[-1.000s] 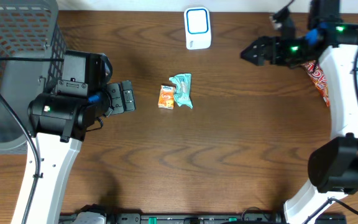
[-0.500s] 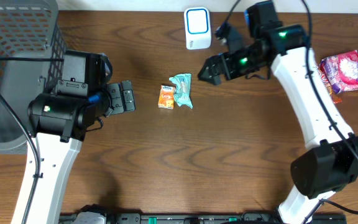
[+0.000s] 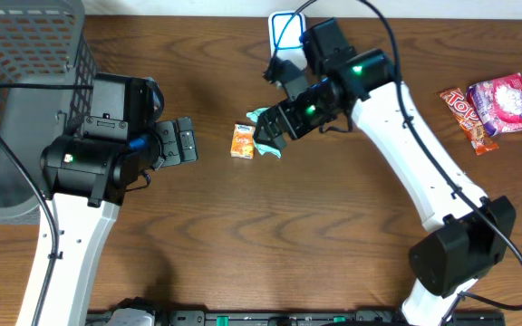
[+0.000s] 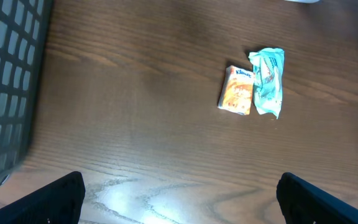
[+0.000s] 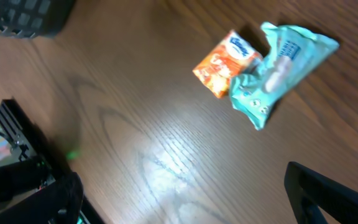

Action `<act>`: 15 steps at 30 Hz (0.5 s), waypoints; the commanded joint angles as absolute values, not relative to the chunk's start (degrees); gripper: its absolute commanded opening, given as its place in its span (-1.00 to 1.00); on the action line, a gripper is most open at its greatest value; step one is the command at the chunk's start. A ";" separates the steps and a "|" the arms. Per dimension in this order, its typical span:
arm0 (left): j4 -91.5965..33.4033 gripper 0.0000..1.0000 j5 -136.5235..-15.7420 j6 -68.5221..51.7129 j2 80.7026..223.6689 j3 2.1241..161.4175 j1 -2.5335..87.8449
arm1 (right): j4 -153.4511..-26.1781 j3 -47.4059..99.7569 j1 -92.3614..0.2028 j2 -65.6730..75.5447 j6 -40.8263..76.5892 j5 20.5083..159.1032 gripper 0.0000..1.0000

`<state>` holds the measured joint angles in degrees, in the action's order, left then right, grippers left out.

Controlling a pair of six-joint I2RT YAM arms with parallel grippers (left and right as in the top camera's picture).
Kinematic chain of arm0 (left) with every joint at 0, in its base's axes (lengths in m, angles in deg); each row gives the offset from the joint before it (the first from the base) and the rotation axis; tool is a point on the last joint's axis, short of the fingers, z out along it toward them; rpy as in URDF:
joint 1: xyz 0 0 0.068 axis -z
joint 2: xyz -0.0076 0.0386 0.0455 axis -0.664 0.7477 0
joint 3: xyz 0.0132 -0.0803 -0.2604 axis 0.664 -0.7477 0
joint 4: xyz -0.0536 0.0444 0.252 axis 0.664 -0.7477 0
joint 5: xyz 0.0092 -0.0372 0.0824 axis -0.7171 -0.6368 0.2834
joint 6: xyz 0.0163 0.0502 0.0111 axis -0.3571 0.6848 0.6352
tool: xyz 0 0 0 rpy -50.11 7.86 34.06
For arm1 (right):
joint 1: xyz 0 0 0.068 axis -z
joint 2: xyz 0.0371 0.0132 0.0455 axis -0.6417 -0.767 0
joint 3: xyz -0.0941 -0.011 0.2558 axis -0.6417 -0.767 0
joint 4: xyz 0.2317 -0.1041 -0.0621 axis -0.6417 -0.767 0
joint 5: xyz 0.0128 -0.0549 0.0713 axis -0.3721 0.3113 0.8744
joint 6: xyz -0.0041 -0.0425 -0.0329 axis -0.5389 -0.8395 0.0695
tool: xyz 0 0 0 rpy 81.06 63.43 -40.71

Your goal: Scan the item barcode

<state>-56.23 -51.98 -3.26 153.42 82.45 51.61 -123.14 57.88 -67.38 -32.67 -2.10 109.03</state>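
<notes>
Our right end effector (image 5: 182, 177) hangs with its jaws fully apart and has nothing between them. The left end effector (image 4: 179, 183) is also wide open and empty. The teal packet (image 5: 278, 59) lies flat on the table (image 5: 135, 143), below the right end effector and a little ahead of its fingertips. From the left end effector it is well apart, off to its right. The orange tissue pack (image 5: 225, 62) lies against one long side of the packet and touches it. We cannot tell which of the two is the item to scan, but the right end effector is nearer to the teal one. This packet looks like thin film around soft content, so we judge it light, crinkly and somewhat slippery. It will probably give under pressure and not resist. We think the best hold is across its narrow width near the middle, where the filling is thickest. The finger on the orange side needs care, because it may catch the tissue pack too. No barcode shows on the upper face, so the fingers must not cover the printed sides. The white scanner (image 3: 281, 32) stands behind the right end effector.
</notes>
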 commanded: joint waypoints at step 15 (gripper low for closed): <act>-56.36 0.95 -51.24 -2.93 153.53 82.36 51.54 | -119.24 57.49 -70.13 -33.17 3.96 101.05 0.99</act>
<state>-56.23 -51.96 -3.26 153.42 82.45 51.61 -119.31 57.88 -69.52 -32.67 -1.29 107.13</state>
